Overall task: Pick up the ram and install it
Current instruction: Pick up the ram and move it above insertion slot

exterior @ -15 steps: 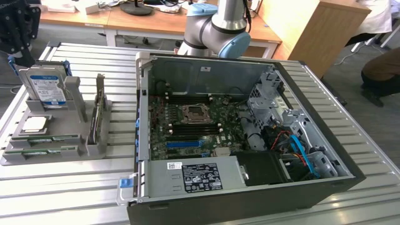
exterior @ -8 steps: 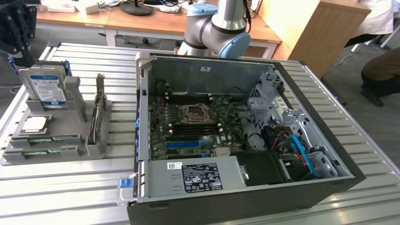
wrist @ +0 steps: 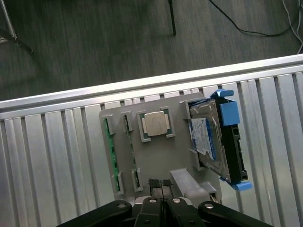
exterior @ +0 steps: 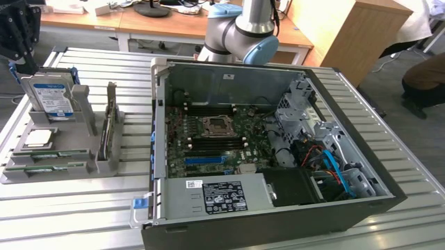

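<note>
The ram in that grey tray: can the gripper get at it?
Probably yes. The ram lies uncovered in the tray, and the gripper hangs just above that tray, though it is shut and would need opening.

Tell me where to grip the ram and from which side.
Grip the ram mid-length, across its flat faces, coming straight down from above. It appears to stand on edge in the outer slot of the grey holder, so only its long top edge is free.
</note>
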`<control>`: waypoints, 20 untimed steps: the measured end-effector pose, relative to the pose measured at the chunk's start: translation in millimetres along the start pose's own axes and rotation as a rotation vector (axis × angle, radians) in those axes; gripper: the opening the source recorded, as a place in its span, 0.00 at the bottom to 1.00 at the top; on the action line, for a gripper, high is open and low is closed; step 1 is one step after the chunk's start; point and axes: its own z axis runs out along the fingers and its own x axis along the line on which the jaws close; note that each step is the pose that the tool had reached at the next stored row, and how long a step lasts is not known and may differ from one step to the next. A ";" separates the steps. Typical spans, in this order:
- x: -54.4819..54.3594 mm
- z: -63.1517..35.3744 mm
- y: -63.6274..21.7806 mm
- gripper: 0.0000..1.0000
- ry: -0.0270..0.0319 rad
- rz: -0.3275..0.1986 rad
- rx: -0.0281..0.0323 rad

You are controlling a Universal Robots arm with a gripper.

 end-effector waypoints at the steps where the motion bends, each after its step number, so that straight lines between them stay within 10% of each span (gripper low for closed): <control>1: 0.0 0.0 0.0 0.11 0.0000 0.000 0.0000; 6: 0.0 0.0 0.0 0.11 0.0000 0.000 0.0000; 12: 0.0 0.0 0.0 0.36 0.0000 0.000 0.0000; 20: 0.0 0.1 0.0 0.36 0.0011 -0.025 -0.0005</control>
